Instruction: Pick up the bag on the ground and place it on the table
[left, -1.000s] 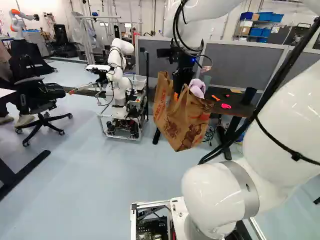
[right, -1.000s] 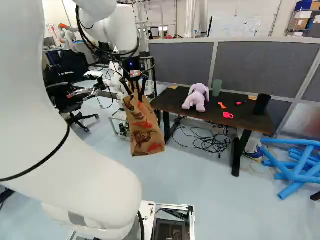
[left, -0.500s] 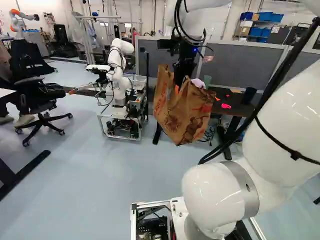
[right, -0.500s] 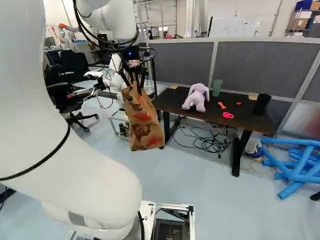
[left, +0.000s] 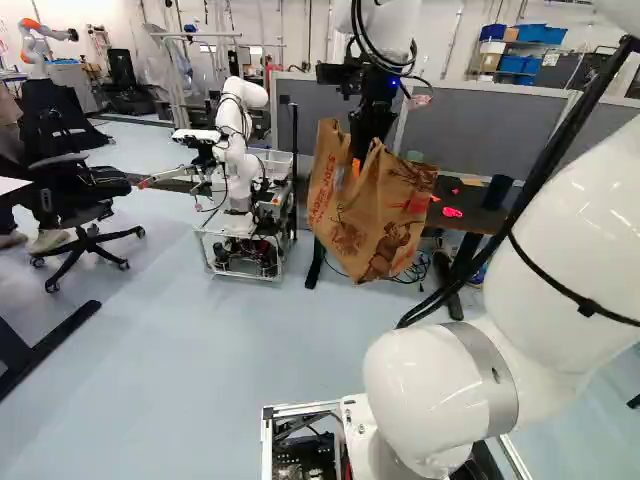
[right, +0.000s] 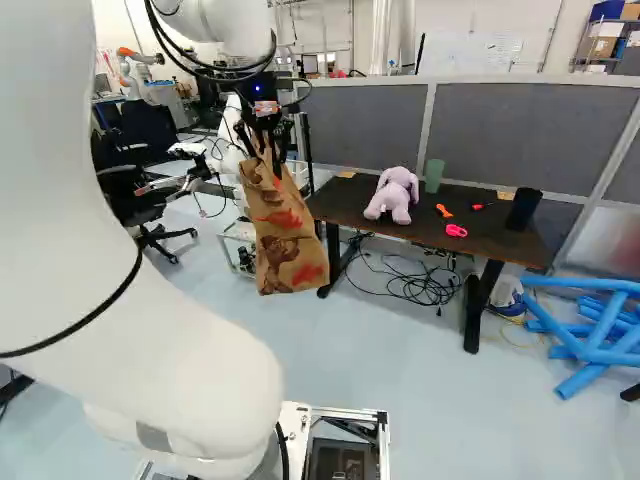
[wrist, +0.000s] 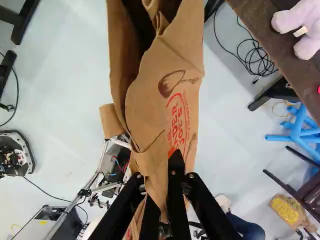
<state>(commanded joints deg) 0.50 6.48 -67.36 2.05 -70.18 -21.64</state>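
Paper bag (right: 288, 235): hanging in the air near the end of the table (right: 495, 238), gaping at the top, hiding its contents; being clamped between both fingers of the gripper (right: 265, 148). Green cup (right: 433, 176) and black cup (right: 523, 209): standing on the table.

the brown paper bag (wrist: 187, 100) has big red letters on its side: "joe's", and part of a word, "der". the print on the yellow label (wrist: 285, 211) is too small to read.
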